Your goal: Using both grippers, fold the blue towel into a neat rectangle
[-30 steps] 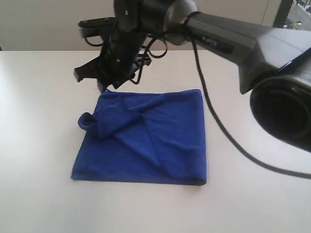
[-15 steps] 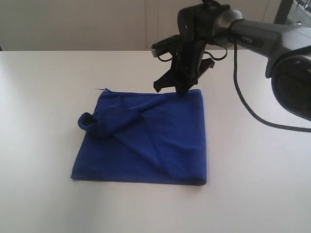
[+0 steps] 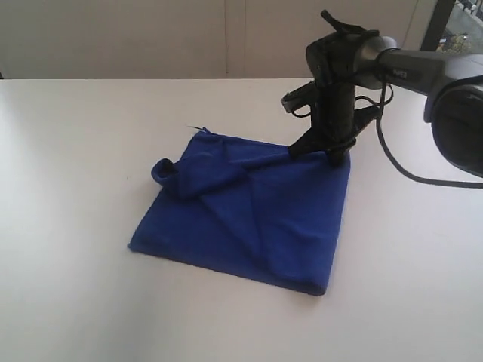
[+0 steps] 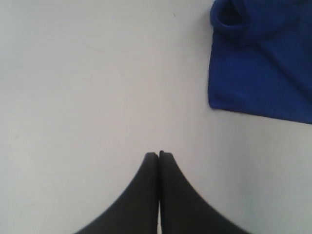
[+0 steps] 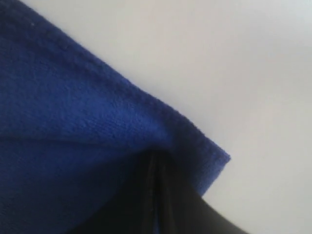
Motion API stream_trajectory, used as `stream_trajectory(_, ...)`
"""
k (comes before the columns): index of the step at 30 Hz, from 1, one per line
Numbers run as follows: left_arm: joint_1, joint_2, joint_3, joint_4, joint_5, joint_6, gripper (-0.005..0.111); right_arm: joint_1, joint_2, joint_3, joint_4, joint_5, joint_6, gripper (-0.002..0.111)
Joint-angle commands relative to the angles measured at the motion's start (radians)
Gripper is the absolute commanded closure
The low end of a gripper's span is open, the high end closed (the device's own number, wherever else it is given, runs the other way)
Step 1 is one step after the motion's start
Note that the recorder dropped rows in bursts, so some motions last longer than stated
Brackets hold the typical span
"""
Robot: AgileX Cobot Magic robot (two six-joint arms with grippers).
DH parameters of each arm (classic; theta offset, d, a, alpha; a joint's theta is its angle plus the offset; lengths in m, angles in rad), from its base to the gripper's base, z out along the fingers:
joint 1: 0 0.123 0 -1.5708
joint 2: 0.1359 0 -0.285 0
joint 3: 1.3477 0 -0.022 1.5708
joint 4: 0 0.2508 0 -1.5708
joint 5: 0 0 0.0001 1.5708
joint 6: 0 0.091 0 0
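The blue towel [image 3: 249, 219] lies folded on the white table, with a rolled-up bump [image 3: 170, 175] at its far left part and a loose thread at the far left corner. My right gripper [image 3: 332, 154] stands at the towel's far right corner, and its jaws are shut on the cloth there. In the right wrist view, the towel [image 5: 73, 122] bunches around the right gripper [image 5: 156, 156], and its corner sticks out beside the jaws. My left gripper [image 4: 159, 155] is shut and empty over bare table, apart from the towel [image 4: 263, 63]. The exterior view does not show the left gripper.
The white table [image 3: 75, 151] runs back to a pale wall. The right arm's black cable [image 3: 400, 170] hangs over the table at the right. A bulky black arm part [image 3: 460, 121] fills the right edge.
My right gripper moved from the towel's far left corner to its far right corner and shut on it. The towel has slid and turned to the right.
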Motion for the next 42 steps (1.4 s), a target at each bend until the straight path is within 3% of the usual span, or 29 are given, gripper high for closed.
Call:
stream_trajectory(1, 0.004, -0.007, -0.005, -0.012, 0.011, 0.003, 0.107, -0.023, -0.008, 0.121, -0.008, 0.080, 0.044, 0.108)
stream_trajectory(9, 0.004, -0.007, -0.005, -0.012, 0.011, 0.003, 0.107, -0.021, -0.162, 0.477, -0.005, 0.007, 0.118, 0.108)
stream_trajectory(20, 0.004, -0.007, -0.005, -0.012, 0.011, 0.003, 0.107, 0.015, -0.382, 0.811, 0.099, -0.186, 0.159, 0.108)
stream_trajectory(27, 0.004, -0.007, -0.005, -0.012, 0.011, 0.003, 0.107, 0.039, -0.545, 0.773, 0.097, -0.222, 0.185, 0.108)
stream_trajectory(31, 0.004, -0.007, -0.005, -0.012, 0.011, 0.003, 0.107, 0.108, -0.620, 0.697, 0.133, -0.256, 0.177, 0.108)
stream_trajectory(36, 0.004, -0.007, -0.005, -0.012, 0.011, 0.003, 0.107, 0.201, -0.606, 0.614, 0.144, -0.310, 0.133, 0.108)
stream_trajectory(42, 0.004, -0.007, -0.005, -0.012, 0.011, 0.003, 0.107, 0.210, -0.481, 0.551, 0.160, -0.347, 0.133, 0.108)
